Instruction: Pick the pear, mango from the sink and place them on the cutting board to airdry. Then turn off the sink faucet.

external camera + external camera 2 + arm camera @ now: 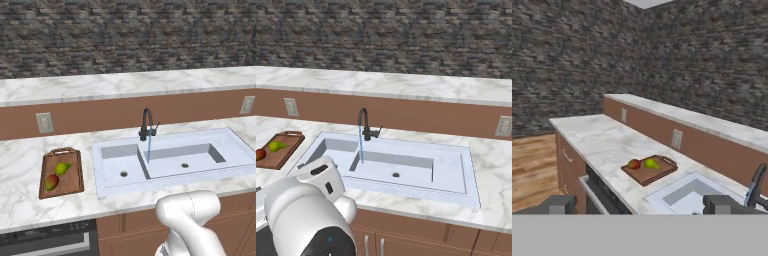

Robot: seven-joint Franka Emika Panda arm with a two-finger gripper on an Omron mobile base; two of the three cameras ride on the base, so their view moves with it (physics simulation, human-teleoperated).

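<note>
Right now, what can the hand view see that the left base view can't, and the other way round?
Hand view alone: a wooden floor and the counter's end with cabinet fronts. Left base view alone: both sink basins with their drains. Shared: the board carrying the pear and mango.

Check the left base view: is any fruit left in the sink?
No; the sink basins hold no fruit, and pear and mango lie on the cutting board.
</note>
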